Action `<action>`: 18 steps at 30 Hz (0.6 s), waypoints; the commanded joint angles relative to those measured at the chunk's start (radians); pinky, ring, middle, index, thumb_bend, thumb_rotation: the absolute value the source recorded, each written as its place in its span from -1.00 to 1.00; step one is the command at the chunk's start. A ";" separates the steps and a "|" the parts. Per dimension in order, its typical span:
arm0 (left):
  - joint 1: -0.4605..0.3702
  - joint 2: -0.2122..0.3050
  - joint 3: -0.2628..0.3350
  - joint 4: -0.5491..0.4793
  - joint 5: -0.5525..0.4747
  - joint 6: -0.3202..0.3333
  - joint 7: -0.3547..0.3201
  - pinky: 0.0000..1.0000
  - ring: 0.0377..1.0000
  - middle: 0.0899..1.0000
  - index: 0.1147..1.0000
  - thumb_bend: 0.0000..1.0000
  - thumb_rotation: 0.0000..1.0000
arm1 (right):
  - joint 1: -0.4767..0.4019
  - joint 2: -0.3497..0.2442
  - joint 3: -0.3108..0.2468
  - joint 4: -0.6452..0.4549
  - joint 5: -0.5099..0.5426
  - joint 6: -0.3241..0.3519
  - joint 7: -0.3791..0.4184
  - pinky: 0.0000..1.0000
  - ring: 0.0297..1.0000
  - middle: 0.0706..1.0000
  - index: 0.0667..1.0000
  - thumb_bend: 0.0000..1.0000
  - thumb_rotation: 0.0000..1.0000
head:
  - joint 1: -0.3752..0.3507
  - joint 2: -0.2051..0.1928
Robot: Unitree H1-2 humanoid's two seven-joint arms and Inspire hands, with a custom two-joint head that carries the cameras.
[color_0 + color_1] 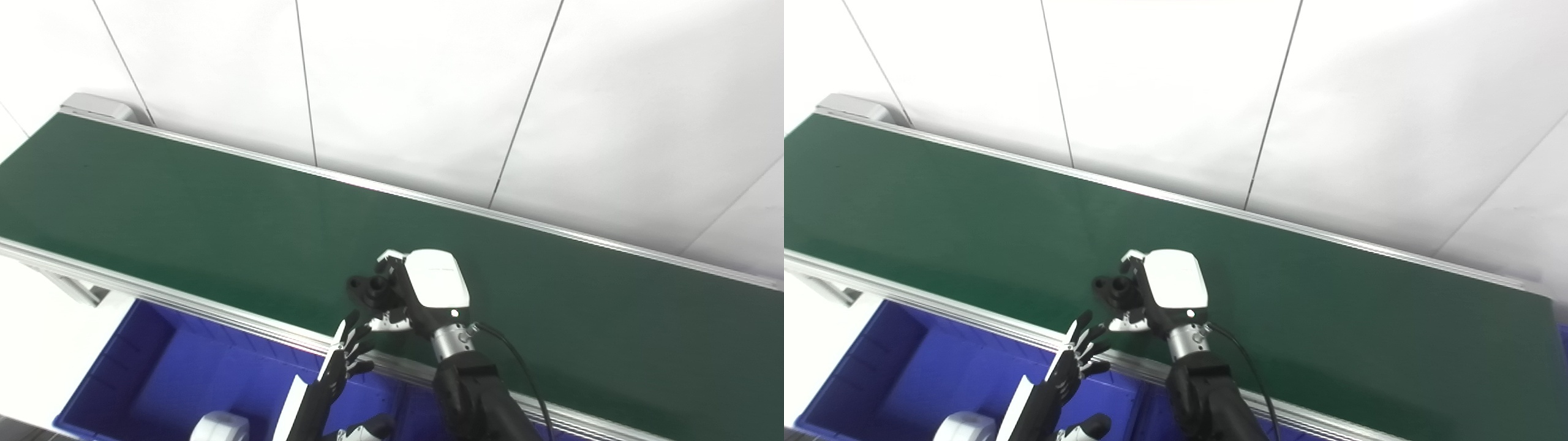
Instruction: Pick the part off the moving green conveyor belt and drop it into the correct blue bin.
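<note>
One part (pixel 367 288), black with two short tube-like openings, sits at the fingers of the right hand (pixel 422 288) over the near half of the green conveyor belt (pixel 184 202). The right hand looks clenched around it, fingers curled on the far and near sides; whether the part is lifted clear or touching the belt cannot be told. Judged from this, the grasp is made or nearly made; the carry and the drop remain.

The left hand (pixel 349 352) waits released, fingers spread, just over the belt's near rail, holding nothing. Below it lies a blue bin (pixel 153 367); a white object (pixel 220 429) shows at the bottom edge, unclear what it is.

The right eye view shows the part's two openings a little more apart from the hand, plus the belt's right end and a sliver of blue beyond it. The left eye view shows more of the bin's floor.
</note>
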 commanded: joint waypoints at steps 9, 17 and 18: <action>0.059 -0.109 -0.111 -0.041 0.009 0.004 0.017 0.58 0.77 0.89 1.00 0.45 0.59 | -0.032 -0.031 0.027 0.111 -0.005 0.026 0.032 -0.79 -0.74 -0.65 -0.13 0.03 -0.70 | -0.006 0.009; 0.064 -0.091 -0.105 -0.059 -0.010 0.022 0.009 0.58 0.76 0.89 1.00 0.41 0.57 | -0.022 -0.028 0.038 0.109 -0.014 0.049 0.019 -0.78 -0.73 -0.63 -0.13 0.03 -0.68 | -0.017 0.015; 0.064 -0.090 -0.104 -0.060 -0.010 0.023 0.009 0.58 0.76 0.88 1.00 0.41 0.57 | -0.020 -0.026 0.037 0.106 -0.013 0.051 0.019 -0.78 -0.73 -0.62 -0.13 0.03 -0.68 | -0.017 0.015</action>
